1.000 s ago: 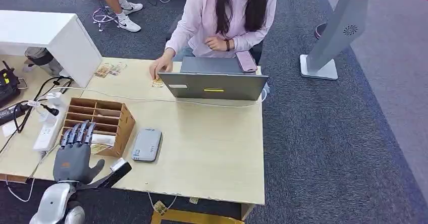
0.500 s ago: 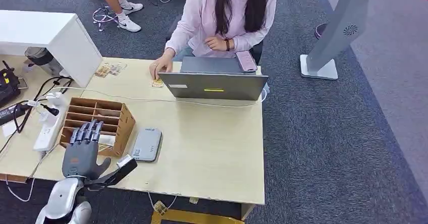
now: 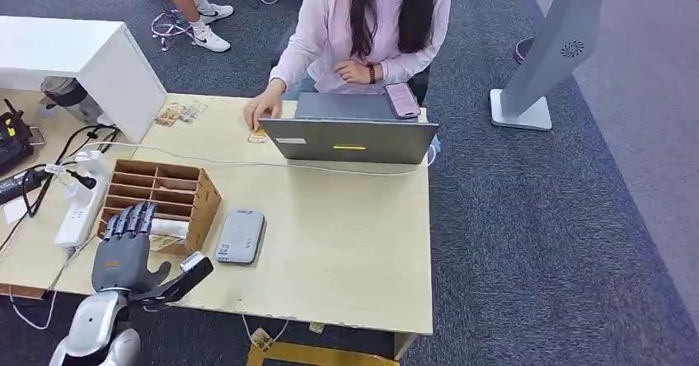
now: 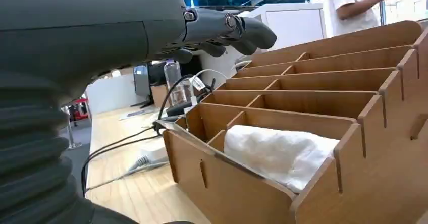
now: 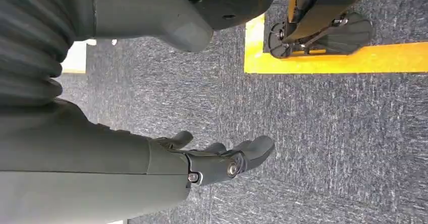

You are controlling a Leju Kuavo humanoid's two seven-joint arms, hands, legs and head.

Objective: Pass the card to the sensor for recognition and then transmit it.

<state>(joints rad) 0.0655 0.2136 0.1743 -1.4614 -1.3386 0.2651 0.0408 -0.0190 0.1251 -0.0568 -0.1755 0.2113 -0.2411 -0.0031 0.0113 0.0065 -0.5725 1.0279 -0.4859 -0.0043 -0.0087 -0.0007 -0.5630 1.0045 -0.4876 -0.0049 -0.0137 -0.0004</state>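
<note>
The robot's left hand (image 3: pixel 124 251) is over the front left part of the wooden counter (image 3: pixel 346 242), with its fingers (image 3: pixel 132 218) close together and slightly curled, holding nothing. The fingertips reach over the near edge of the brown card box (image 3: pixel 161 197), a wooden box with many narrow slots. In the left wrist view the same hand (image 4: pixel 222 30) hovers above the box (image 4: pixel 313 113), and a white crumpled thing (image 4: pixel 280 153) sits in the nearest slot. A card (image 3: pixel 165 241) lies in the front slot of the box, just beside the fingers — I cannot tell if they touch it. The grey sensor (image 3: pixel 240 236) lies flat on the counter just beside the box, on its right side. The right hand (image 5: pixel 222 161) hangs down over the dark carpet (image 5: pixel 328 133), fingers loosely apart and holding nothing. A white power strip (image 3: pixel 78 213) with black cables lies left of the box. Across the counter a person (image 3: pixel 363 28) sits behind a grey laptop (image 3: pixel 346 139) — one hand (image 3: pixel 262 109) rests on the counter near another small card (image 3: pixel 258 136).
</note>
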